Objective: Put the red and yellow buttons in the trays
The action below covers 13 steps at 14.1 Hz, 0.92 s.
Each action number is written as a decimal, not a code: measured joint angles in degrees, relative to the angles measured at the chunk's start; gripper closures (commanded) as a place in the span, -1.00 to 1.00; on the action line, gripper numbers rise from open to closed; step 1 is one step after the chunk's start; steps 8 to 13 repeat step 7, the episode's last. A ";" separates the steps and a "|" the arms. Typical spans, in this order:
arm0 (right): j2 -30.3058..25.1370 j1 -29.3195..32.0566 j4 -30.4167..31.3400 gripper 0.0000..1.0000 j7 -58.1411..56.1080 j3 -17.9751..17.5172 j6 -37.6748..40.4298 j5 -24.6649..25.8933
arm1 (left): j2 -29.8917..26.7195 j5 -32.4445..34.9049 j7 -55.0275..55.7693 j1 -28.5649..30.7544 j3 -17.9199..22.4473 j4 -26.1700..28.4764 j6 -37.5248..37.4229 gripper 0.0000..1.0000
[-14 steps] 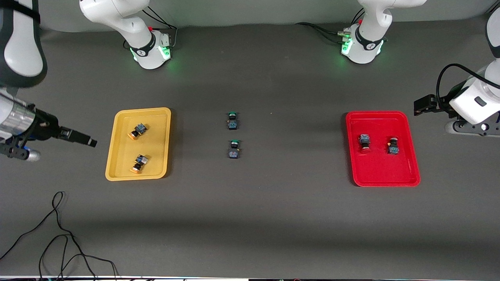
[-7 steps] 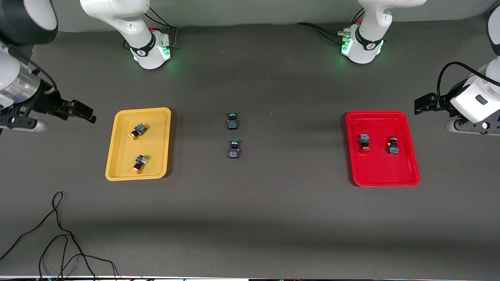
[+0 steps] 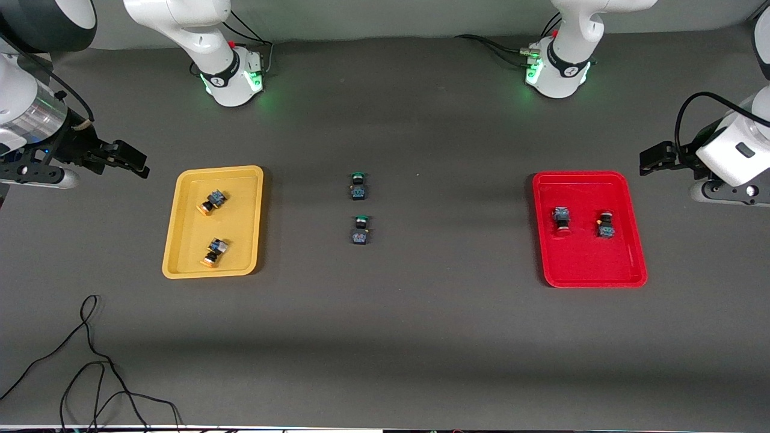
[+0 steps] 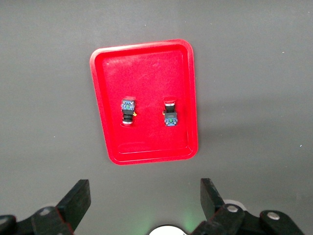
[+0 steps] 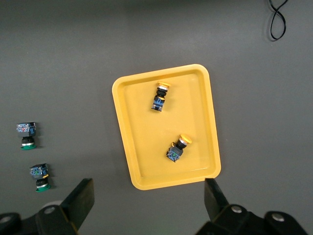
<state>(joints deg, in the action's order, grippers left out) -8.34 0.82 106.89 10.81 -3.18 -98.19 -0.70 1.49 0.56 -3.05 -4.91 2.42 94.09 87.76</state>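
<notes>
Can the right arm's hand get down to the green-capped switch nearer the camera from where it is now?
Probably yes. The right hand is open and empty, up past the yellow tray. The green-capped switch lies on bare table beside only its twin, with nothing over it; the left hand waits by the red tray.

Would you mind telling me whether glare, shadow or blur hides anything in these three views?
Front view: even light, a soft shadow band low across the dark grey table, green base glow, nothing hidden. Left wrist view: the shallow red plastic tray is sharp, without glare; the left pincer looks open. Right wrist view: the shallow yellow plastic tray is crisp; the right pincer looks open.
</notes>
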 measured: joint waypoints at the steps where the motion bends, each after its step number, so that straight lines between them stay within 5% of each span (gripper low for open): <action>1: 0.02 0.18 0.00 -1.00 0.00 0.07 0.00 -0.02 | -0.02 0.00 0.00 -0.02 -0.01 0.00 0.00 -1.00; 13: 0.00 0.28 -0.44 -1.00 0.00 0.26 0.00 -0.08 | -0.02 -0.01 0.00 -0.12 -0.04 0.00 0.00 -1.00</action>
